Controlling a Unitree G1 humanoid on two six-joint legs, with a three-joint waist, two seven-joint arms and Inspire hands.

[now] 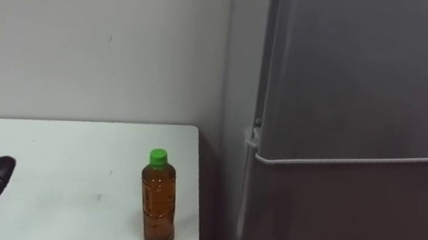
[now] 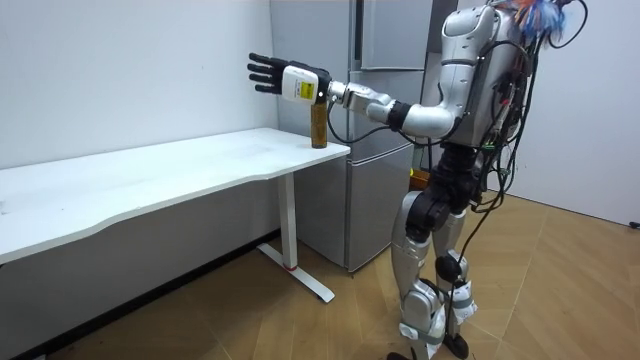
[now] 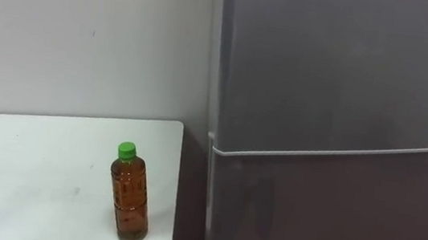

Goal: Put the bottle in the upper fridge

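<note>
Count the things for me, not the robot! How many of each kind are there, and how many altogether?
bottle: 1
table: 1
fridge: 1
Total: 3

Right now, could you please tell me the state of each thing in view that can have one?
bottle: upright near the table corner, green cap on, mostly full of brown liquid, not held.
upper fridge door: shut.
lower fridge door: shut.
left robot hand: open, fingers straight, raised above the table, holding nothing.
</note>
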